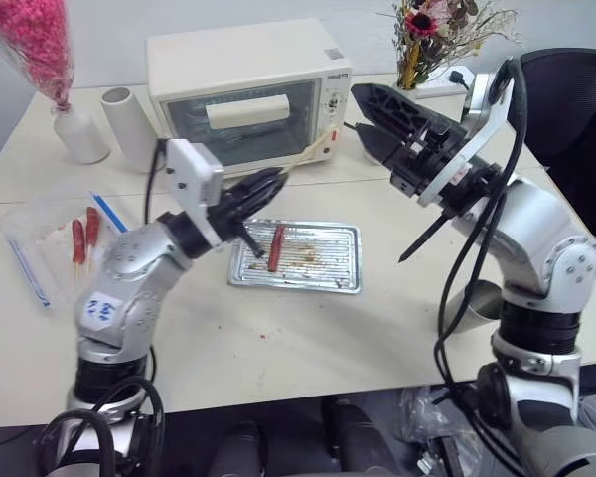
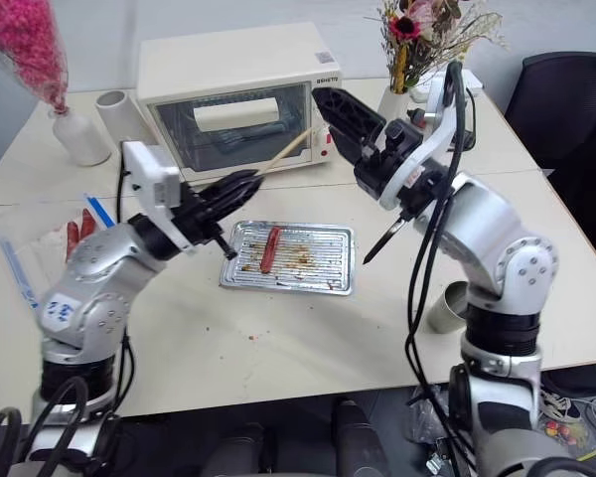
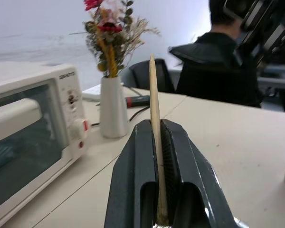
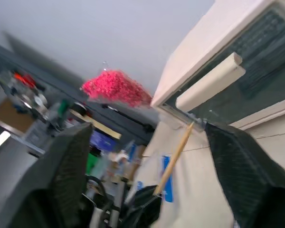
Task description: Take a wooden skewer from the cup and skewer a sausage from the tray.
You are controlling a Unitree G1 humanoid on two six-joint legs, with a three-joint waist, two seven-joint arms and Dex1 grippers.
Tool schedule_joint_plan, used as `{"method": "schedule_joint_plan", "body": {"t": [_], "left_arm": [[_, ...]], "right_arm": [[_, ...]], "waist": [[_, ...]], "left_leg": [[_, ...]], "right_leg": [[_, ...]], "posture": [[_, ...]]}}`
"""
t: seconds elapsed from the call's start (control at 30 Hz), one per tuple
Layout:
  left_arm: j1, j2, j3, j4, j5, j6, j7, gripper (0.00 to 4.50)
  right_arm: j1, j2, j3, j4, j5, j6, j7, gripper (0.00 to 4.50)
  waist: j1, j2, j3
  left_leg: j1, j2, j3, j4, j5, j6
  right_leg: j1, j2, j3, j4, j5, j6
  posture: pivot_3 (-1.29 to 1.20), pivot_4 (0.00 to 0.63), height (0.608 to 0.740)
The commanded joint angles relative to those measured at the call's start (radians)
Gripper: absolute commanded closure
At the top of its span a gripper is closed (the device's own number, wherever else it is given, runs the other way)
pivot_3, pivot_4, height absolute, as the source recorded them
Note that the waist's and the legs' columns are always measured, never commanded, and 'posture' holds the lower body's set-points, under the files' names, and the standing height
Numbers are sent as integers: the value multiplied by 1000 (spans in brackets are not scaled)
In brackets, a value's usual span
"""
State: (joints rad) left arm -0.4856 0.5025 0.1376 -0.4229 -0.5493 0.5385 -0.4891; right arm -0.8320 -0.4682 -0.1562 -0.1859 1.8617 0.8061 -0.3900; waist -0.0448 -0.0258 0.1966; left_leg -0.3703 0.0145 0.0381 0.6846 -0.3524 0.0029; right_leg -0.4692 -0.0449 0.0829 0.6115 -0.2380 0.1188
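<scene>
Skewer (image 3: 155, 137): thin pale wooden stick, pointed tip.

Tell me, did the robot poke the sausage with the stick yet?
Not yet. The wooden skewer is already out of the cup: the left pincer is shut on it, pointed end up, above the table. The right pincer is open, holding nothing. One sausage lies unpierced on the tray. Left to do: bring the point down and push it in.
</scene>
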Motion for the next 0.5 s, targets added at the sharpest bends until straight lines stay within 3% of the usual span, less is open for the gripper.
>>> {"method": "schedule_joint_plan", "body": {"t": [0.03, 0.2, 0.3, 0.5], "left_arm": [[50, 117, 166, -102, -95, 75, -31, 4500], [205, 297, 410, -170, -260, 219, -104, 4500], [320, 385, 553, -195, -335, 285, -173, 4500], [417, 432, 680, -230, -395, 324, -167, 4500]], "right_arm": [[-82, -62, 139, -8, -243, 106, 131, 514], [-161, -85, 378, -7, -611, 187, 292, 514], [-172, -37, 474, 28, -770, 208, 345, 514], [-143, 131, 540, 153, -1006, 192, 371, 514]], "waist": [[-12, 0, 0], [-19, 0, 0], [-16, -1, 0], [-13, -3, -2]], "left_leg": [[0, 0, 0, 0, 0, 0], [-1, 2, -1, -1, 0, 0], [-3, 1, 0, -1, 0, -1], [-5, 0, -1, -1, 1, -2]], "right_leg": [[0, 0, 0, 0, 0, 0], [-3, 0, -1, 1, -1, -2], [-6, -1, -1, 2, -1, -3], [-7, -2, -3, 2, -1, -3]], "posture": [[0, 150, 740], [0, 150, 740], [0, 150, 740], [0, 150, 740]]}}
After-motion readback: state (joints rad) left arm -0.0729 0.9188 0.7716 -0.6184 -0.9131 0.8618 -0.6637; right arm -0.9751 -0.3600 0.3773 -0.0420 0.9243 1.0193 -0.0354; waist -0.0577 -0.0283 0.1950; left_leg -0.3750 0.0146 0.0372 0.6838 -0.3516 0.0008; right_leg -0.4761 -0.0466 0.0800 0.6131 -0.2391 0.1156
